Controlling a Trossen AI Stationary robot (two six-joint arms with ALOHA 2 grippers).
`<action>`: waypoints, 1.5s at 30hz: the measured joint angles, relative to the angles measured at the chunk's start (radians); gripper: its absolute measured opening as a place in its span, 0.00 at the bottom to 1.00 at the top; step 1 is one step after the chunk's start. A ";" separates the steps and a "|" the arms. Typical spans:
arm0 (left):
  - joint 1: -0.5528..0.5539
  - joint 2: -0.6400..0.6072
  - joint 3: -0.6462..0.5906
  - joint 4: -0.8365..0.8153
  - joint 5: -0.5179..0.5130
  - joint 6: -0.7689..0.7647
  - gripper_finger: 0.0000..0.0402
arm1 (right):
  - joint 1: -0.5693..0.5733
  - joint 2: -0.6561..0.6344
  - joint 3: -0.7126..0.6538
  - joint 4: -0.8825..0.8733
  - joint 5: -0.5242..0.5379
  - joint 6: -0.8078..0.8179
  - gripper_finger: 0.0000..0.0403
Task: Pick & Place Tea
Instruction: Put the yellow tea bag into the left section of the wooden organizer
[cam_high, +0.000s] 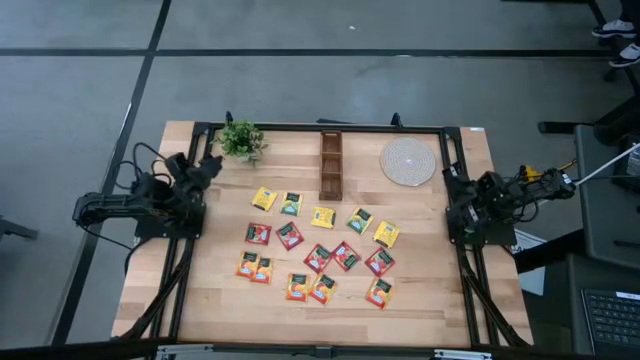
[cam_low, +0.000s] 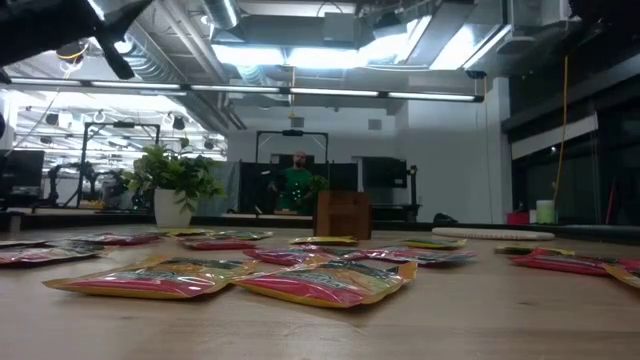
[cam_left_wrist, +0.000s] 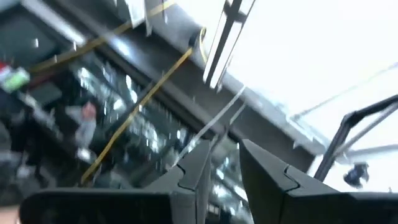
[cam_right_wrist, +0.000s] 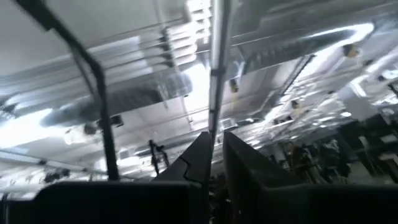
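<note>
Several small square tea sachets (cam_high: 318, 243) in yellow, green, red and orange lie flat on the wooden table (cam_high: 420, 300), spread over its middle; in the low view they (cam_low: 330, 280) lie close in front. My left gripper (cam_high: 205, 165) is folded back at the table's left edge, tipped upward, with a narrow gap between its fingers (cam_left_wrist: 224, 152) and nothing in it. My right gripper (cam_high: 453, 181) is folded back at the right edge, also tipped upward, its fingers almost together (cam_right_wrist: 217, 142) and empty. Both wrist views look up at the ceiling.
At the table's far edge a small potted plant (cam_high: 240, 140) stands at the left. A narrow wooden compartment tray (cam_high: 331, 165) lies in the middle there, and a round pale woven mat (cam_high: 408, 161) lies at the right. A person (cam_low: 297, 185) stands far behind the table.
</note>
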 joint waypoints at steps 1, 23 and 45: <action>0.000 0.000 0.000 0.017 -0.020 0.010 0.20 | 0.000 0.000 0.000 0.002 0.018 0.025 0.11; 0.000 0.015 0.064 0.025 -0.030 0.081 0.07 | 0.000 0.001 0.082 -0.097 0.056 0.154 0.05; 0.000 0.342 0.376 -0.212 0.098 0.189 0.00 | 0.000 0.248 0.378 -0.342 0.108 0.125 0.01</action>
